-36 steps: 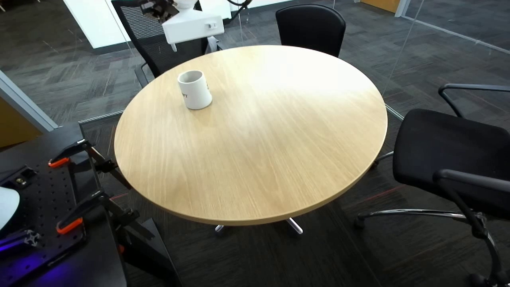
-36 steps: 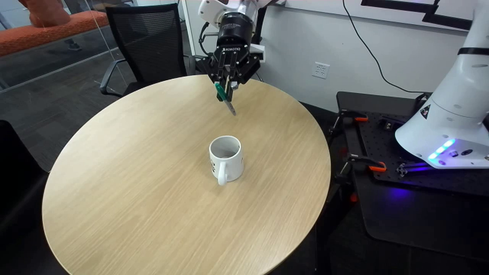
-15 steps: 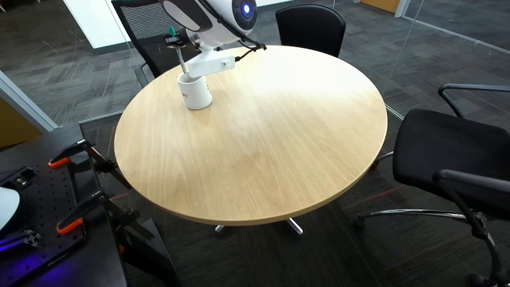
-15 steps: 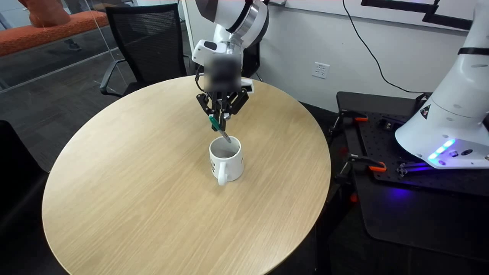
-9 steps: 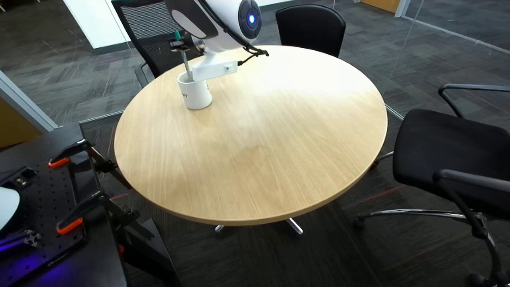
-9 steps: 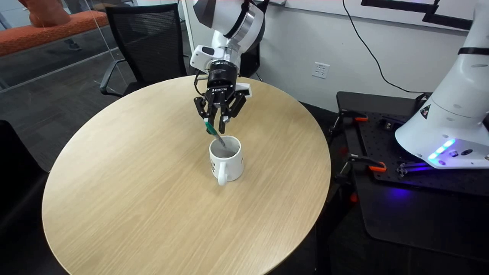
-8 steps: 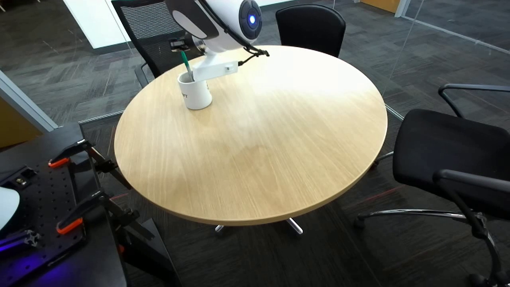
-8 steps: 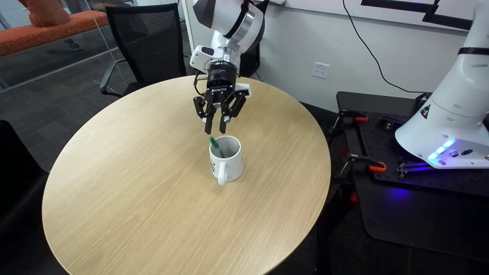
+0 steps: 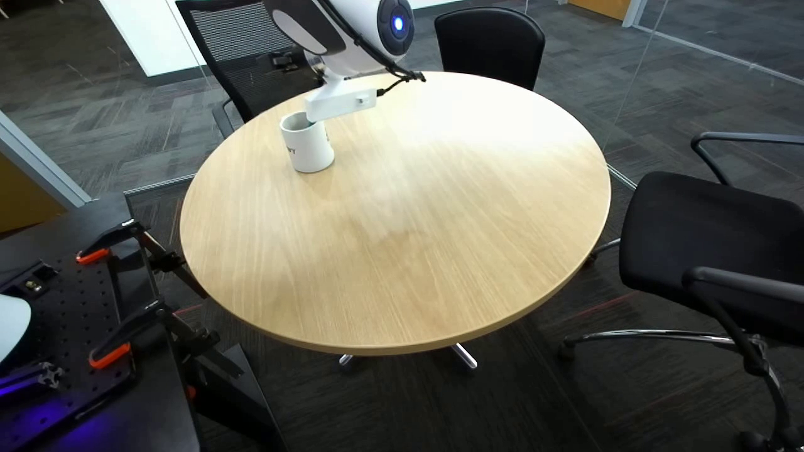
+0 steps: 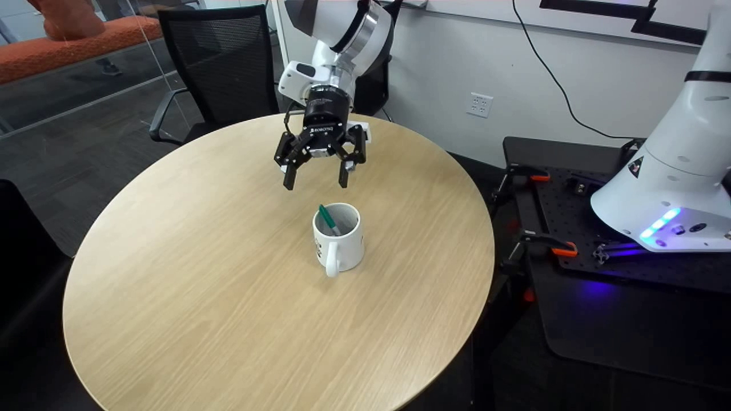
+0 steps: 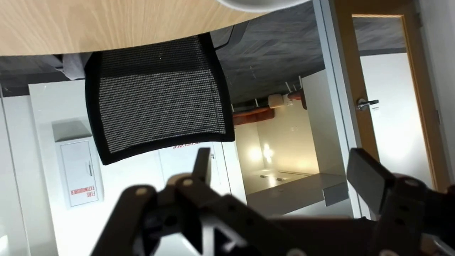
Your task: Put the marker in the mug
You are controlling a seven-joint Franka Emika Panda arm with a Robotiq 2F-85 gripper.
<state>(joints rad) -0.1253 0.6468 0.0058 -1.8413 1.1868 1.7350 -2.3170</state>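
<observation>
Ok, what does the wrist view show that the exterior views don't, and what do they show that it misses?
Wrist view only: a red-lettered white wall cabinet and a silver lever door handle.

Exterior views only: black-and-orange clamps, in both; and, plainly in an exterior view, a green pen-shaped marker leaning inside a white cylindrical mug.

Shared: the round light-wood table, the black jointed tool, standing open, and, it seems, the mug, of which the wrist view catches only a curved edge.
</observation>
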